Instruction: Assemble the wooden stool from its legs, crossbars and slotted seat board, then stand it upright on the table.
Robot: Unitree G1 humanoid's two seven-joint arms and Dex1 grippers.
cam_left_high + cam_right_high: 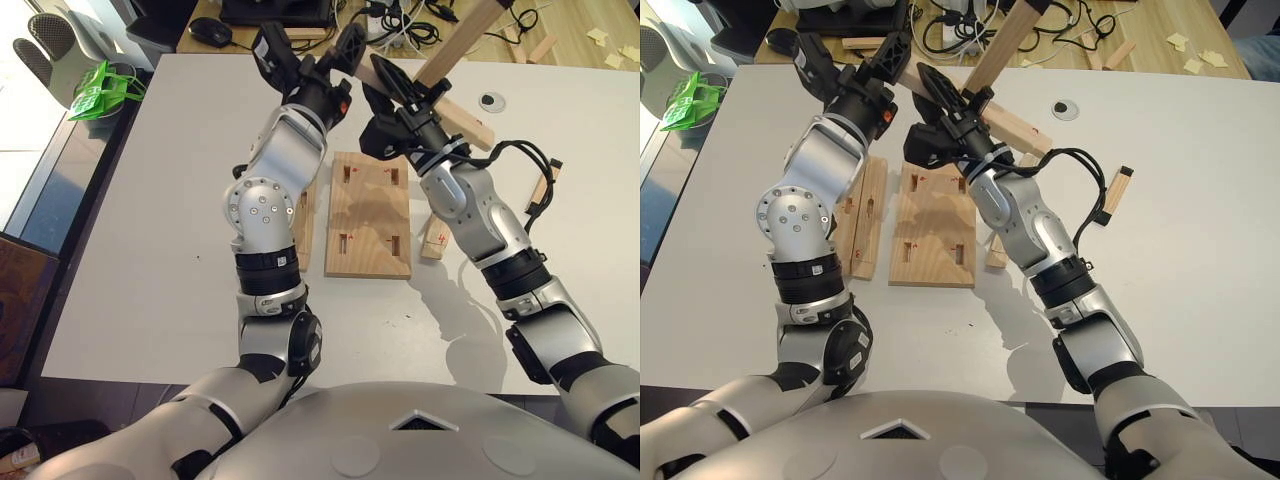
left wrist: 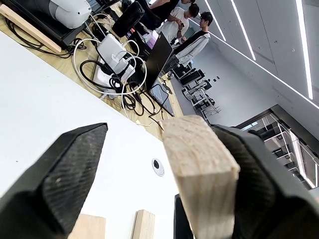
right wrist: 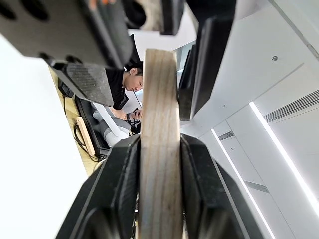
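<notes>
My right gripper (image 1: 403, 88) is raised over the table's far half, shut on a wooden leg-and-crossbar piece (image 1: 462, 118). One bar of that piece slants up toward the back, the other runs low to the right. In the right wrist view its fingers (image 3: 124, 189) clamp the wood (image 3: 159, 124) on both sides. Beside it my left gripper (image 1: 312, 55) is open around the piece's near end (image 2: 199, 169); one finger touches the wood and the other finger (image 2: 75, 169) stands apart. The slotted seat board (image 1: 370, 215) lies flat below. More legs (image 1: 865, 215) lie next to it under my left arm.
A short wooden piece (image 1: 435, 240) lies right of the board, and another one (image 1: 545, 185) farther right by a black cable. A round grommet (image 1: 491, 101) sits at the back right. A green bag (image 1: 105, 90) sits beside the table's left edge. Cables cover the desk behind.
</notes>
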